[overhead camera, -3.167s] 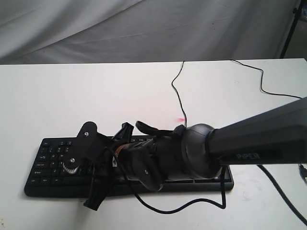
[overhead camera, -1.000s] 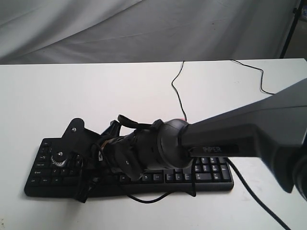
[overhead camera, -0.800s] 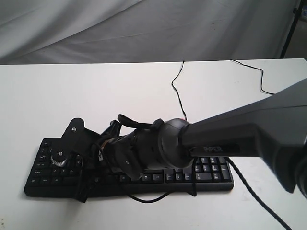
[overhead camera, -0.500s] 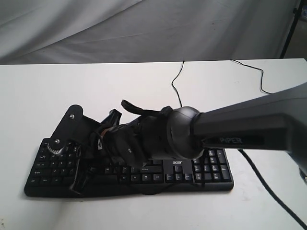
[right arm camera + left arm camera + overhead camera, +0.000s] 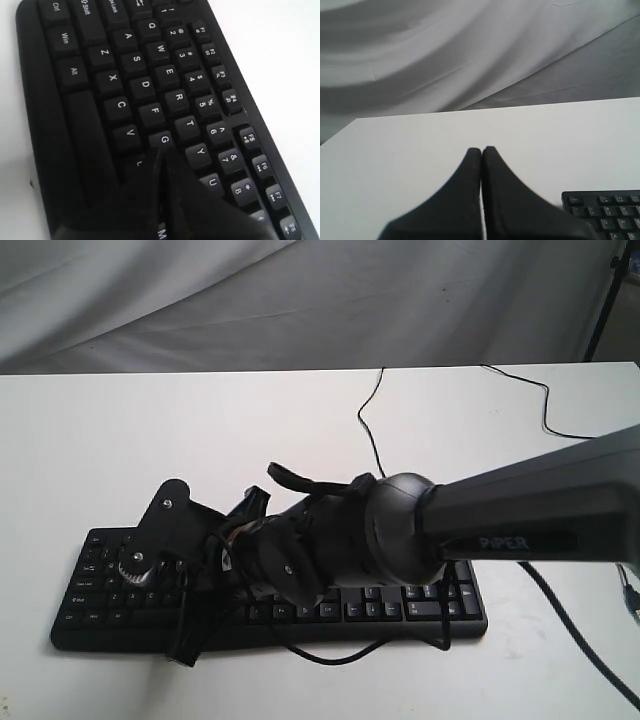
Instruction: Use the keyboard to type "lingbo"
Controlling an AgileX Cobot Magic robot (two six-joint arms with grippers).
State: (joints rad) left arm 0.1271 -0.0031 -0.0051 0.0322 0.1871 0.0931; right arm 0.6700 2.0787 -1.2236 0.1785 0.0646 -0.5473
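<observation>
The black keyboard lies along the near part of the white table, number pad to the right. My right arm reaches across it from the right. The right gripper points down over the keyboard's left half. In the right wrist view the keyboard fills the frame. The right gripper is shut and empty, its tips at the edge of the G key; contact cannot be judged. The left gripper is shut and empty over bare table beside the keyboard's Esc corner. It does not show in the exterior view.
The keyboard's thin black cable runs toward the table's back edge. A second black cable crosses the back right corner. A cable loop from my right arm hangs in front of the keyboard. A grey cloth backdrop stands behind the table.
The right gripper rose off the keyboard's left part half a second ago. It has since shifted right along the keys and come down lower. The keyboard has not moved.
</observation>
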